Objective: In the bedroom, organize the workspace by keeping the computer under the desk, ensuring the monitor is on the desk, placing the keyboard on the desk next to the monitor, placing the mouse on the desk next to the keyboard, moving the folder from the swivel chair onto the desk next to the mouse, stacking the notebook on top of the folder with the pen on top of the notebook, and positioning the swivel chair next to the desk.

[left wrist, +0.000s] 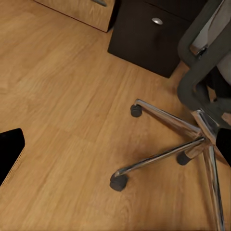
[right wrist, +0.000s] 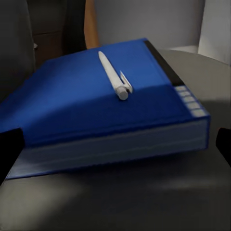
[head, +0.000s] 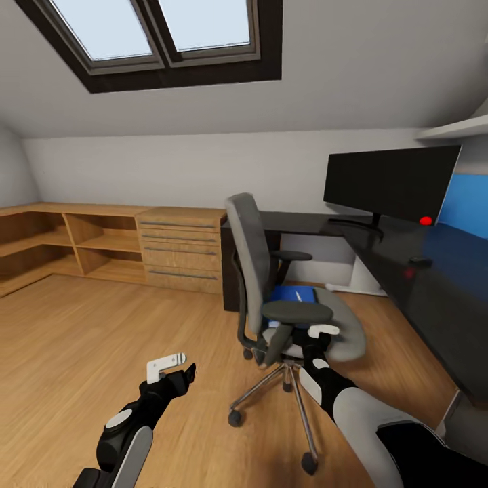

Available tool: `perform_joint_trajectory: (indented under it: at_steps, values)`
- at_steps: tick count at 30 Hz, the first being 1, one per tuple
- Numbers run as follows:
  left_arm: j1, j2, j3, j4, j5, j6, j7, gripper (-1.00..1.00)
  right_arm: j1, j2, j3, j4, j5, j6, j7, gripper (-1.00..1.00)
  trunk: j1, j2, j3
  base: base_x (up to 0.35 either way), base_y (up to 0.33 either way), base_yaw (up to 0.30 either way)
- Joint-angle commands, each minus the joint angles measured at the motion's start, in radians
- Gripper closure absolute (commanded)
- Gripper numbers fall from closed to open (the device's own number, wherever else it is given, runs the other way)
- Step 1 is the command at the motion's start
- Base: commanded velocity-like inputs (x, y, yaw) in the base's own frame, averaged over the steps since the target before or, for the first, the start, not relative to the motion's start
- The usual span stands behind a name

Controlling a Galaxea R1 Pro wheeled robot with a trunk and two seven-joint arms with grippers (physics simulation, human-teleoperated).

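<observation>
The grey swivel chair (head: 252, 264) stands on the wood floor in front of the black desk (head: 434, 298). On its seat lies the blue folder (head: 295, 295), also close up in the right wrist view (right wrist: 96, 101), with the white pen (right wrist: 114, 76) on top of it. My right gripper (head: 324, 332) is open at the seat's front edge, its dark fingertips (right wrist: 9, 151) on either side of the folder's near edge and apart from it. The monitor (head: 390, 179) stands on the desk, and a small dark mouse (head: 420, 260) lies in front of it. My left gripper (head: 169, 367) hangs open over the floor. Keyboard, notebook and computer are out of view.
A light wooden drawer chest (head: 181, 249) and open shelves (head: 68, 244) line the back wall. The black drawer unit (left wrist: 149, 33) sits behind the chair. The chair's chrome star base (left wrist: 192, 139) spreads over the floor near both arms. Bare floor lies to the left.
</observation>
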Motion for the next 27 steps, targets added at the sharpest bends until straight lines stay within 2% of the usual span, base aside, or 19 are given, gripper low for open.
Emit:
perform_joint_trajectory:
  at_steps: [1,8,17,27]
  values:
    - [-0.001,0.0,-0.001,-0.001,0.01,0.003,0.009,-1.0,-0.001,0.0,0.01,0.001,-0.009,-0.003,-0.004,-1.0,0.0,0.0,0.0,0.0,0.0,0.212]
    - [-0.001,0.0,-0.002,-0.001,0.01,0.003,0.009,-1.0,-0.001,-0.001,0.008,0.001,-0.009,-0.003,-0.004,-1.0,0.0,0.0,0.007,0.0,0.0,0.207]
    - [-0.001,0.0,-0.003,-0.001,0.01,0.003,0.009,-1.0,-0.001,-0.002,0.008,0.001,-0.009,-0.003,-0.003,-1.0,0.0,0.0,0.009,0.0,0.0,0.028]
    - [-0.001,0.0,-0.002,-0.001,0.01,0.002,0.009,-1.0,-0.001,-0.008,0.004,-0.001,-0.011,-0.003,-0.003,-1.0,0.0,0.0,0.009,0.0,0.0,-0.21]
